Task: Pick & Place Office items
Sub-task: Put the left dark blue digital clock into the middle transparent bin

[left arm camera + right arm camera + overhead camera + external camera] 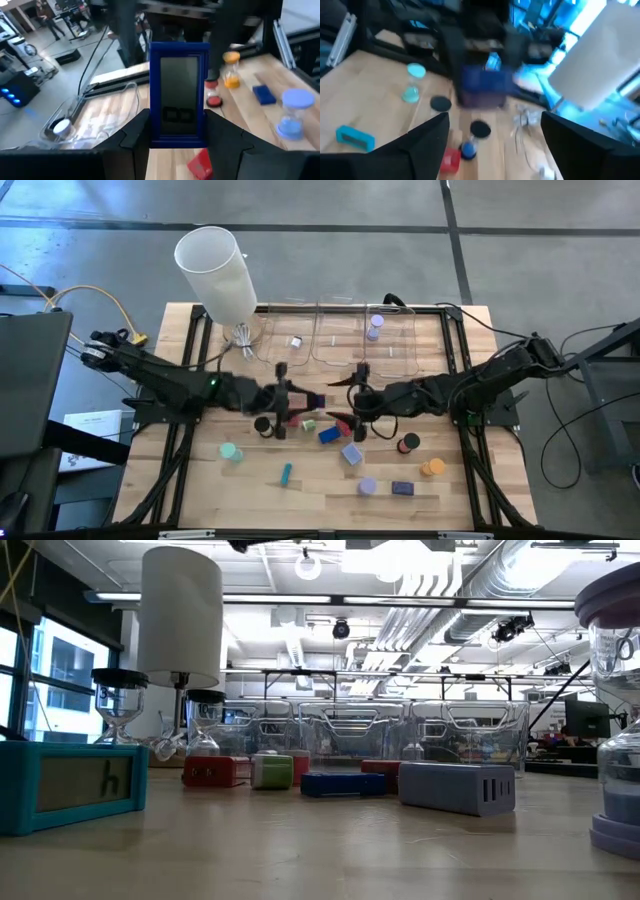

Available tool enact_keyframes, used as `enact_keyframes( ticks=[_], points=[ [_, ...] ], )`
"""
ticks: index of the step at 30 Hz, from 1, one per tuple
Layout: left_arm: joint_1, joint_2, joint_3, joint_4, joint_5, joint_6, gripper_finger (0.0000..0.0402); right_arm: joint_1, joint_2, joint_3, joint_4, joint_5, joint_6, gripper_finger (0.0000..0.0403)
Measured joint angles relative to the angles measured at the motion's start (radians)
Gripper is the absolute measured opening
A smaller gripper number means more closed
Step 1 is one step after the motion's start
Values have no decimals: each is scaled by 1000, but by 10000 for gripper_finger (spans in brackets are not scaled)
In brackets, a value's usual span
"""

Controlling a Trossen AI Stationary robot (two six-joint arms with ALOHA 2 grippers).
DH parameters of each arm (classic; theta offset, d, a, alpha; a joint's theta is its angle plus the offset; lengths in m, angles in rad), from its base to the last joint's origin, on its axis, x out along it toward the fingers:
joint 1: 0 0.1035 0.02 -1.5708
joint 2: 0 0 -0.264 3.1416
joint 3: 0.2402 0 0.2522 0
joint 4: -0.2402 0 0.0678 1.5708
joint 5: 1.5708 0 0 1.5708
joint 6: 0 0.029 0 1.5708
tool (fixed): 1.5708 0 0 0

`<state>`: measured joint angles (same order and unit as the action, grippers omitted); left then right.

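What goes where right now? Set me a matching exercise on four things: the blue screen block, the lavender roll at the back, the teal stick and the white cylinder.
Things:
1. blue flat rectangular block with a grey screen
2. lavender round roll
3. teal stick
4. tall white cylinder

Places:
A. at the table's back left corner
B. held upright in the left gripper
C. inside a clear plastic bin
D. lying loose on the wooden table

Pairs: 1-B, 2-C, 3-D, 4-A
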<state>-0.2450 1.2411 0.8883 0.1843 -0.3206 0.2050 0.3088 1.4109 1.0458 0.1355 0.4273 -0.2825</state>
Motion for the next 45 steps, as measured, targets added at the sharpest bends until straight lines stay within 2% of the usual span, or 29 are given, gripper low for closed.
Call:
enact_keyframes(
  ticks=[6, 21, 26, 31, 38, 45],
  points=[
    [112, 0, 0, 40, 215, 7, 142, -19, -1, 0, 71, 2, -2, 290],
    [140, 0, 0, 96, 241, 74, 142, -65, 1, 0, 131, -19, 8, 289],
    [140, 0, 0, 96, 241, 62, 142, -81, 2, 0, 124, -70, 25, 286],
    [140, 0, 0, 117, 241, 63, 142, -81, 2, 0, 123, -70, 22, 245],
    [140, 0, 0, 116, 242, 71, 142, -81, 2, 0, 123, -76, -11, 132],
    [140, 0, 0, 114, 241, 80, 142, -81, 2, 0, 114, -95, -33, 131]
  ],
)
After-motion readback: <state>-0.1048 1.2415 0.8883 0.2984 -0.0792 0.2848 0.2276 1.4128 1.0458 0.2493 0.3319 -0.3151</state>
